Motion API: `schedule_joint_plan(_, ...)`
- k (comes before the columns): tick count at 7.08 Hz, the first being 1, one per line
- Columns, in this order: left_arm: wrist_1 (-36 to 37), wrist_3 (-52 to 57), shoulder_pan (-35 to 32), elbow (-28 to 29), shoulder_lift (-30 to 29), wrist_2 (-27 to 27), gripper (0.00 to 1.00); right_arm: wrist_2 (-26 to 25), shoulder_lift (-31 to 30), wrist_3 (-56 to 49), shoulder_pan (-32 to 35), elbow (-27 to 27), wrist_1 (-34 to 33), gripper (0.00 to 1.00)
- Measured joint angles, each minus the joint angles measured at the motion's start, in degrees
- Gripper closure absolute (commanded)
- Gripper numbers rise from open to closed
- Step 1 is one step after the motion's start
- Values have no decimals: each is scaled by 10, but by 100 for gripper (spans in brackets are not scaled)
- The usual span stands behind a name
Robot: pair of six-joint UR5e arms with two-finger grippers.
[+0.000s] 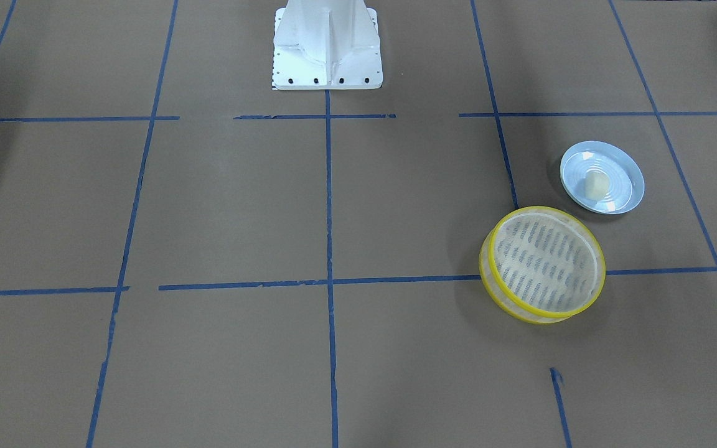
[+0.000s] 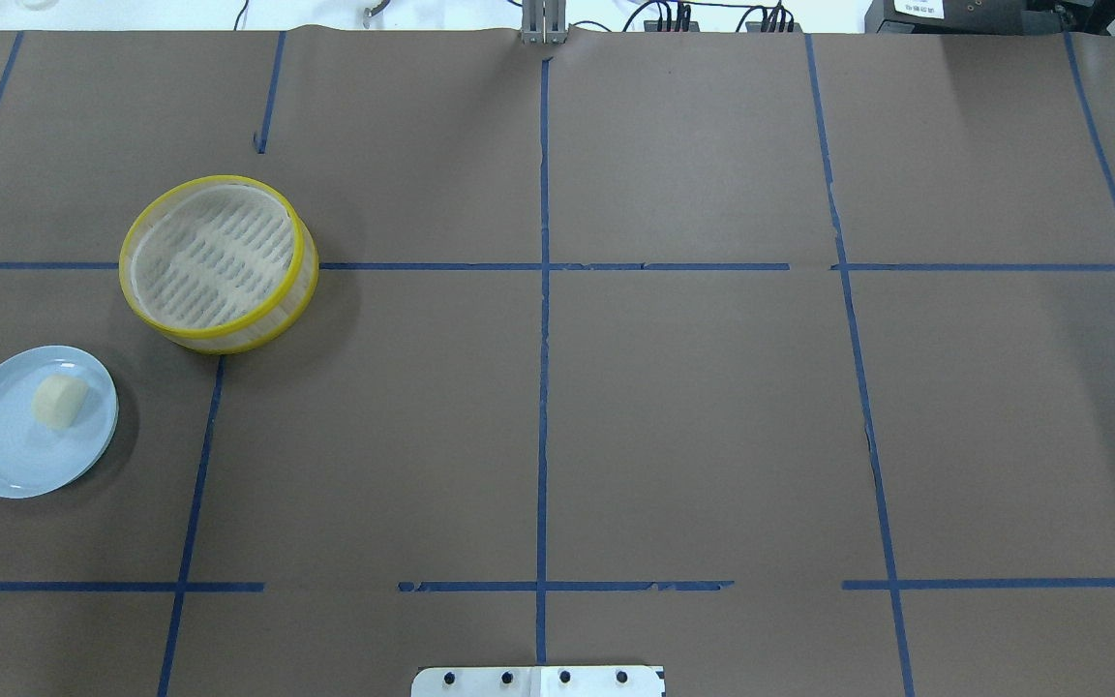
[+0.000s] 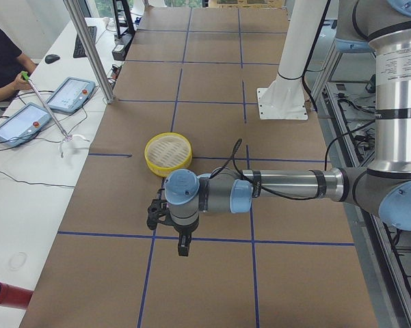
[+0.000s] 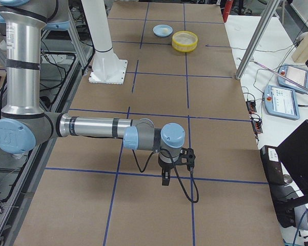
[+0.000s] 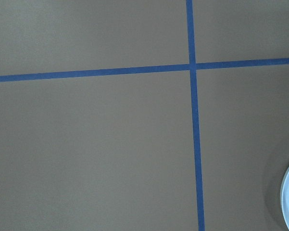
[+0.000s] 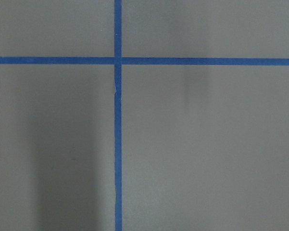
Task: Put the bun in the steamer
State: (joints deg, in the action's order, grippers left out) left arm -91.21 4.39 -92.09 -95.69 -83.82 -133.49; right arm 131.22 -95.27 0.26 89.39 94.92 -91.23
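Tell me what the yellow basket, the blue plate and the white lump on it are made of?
The steamer looks like plastic: bright yellow rims, see-through beige wall, slatted floor. The plate seems glossy plastic or glazed ceramic: it shines, with ridged rings. The bun looks smooth and matte, maybe foam or dough; I can't tell.

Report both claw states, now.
Left claw: cannot be told; it shows only in a side view.
Right claw: cannot be told, for the same reason.
Neither holds the bun; it lies on the plate.
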Motion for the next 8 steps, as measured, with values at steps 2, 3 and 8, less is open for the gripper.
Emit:
schedule_joint_plan(2, -1, -1, 1, -2, -5, 0, 0, 0, 0, 0, 0, 0, 0, 0)
schedule_joint_plan(3, -1, -1, 1, -6, -8, -1, 0, 0, 0, 0, 1, 0, 0, 0)
schedule_joint_plan(8, -8, -68, 53, -113, -49, 4, 0, 0, 0, 0, 0, 0, 0, 0)
